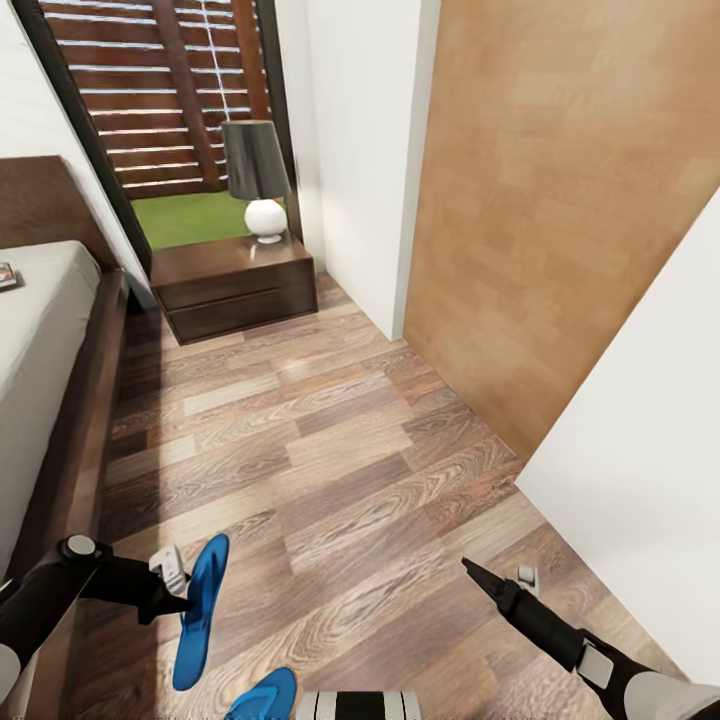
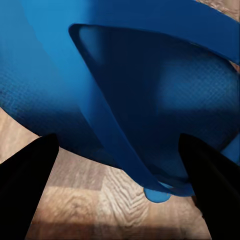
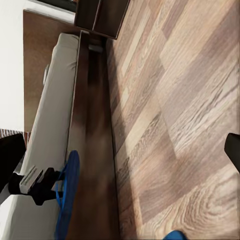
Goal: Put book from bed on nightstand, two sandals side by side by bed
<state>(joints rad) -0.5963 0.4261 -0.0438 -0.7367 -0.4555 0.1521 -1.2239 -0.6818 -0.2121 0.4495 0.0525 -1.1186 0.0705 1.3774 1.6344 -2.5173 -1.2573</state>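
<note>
My left gripper (image 1: 180, 590) holds one blue sandal (image 1: 200, 610) roughly level above the floor beside the bed (image 1: 45, 340). In the left wrist view the sandal (image 2: 150, 80) sits close up between the dark fingers (image 2: 30, 185). The other sandal (image 1: 265, 697) lies on the floor at the near edge. The book (image 1: 8, 275) lies on the mattress at the far left. The nightstand (image 1: 235, 285) stands beyond the bed's head. My right gripper (image 1: 497, 570) hangs open and empty over the floor at the lower right. The right wrist view shows the held sandal (image 3: 67, 195) against the bed frame (image 3: 92, 150).
A lamp (image 1: 255, 175) stands on the nightstand before the window. A white wall and a tan wooden panel (image 1: 540, 220) close the right side. Wood-plank floor (image 1: 320, 450) runs between the bed and that wall.
</note>
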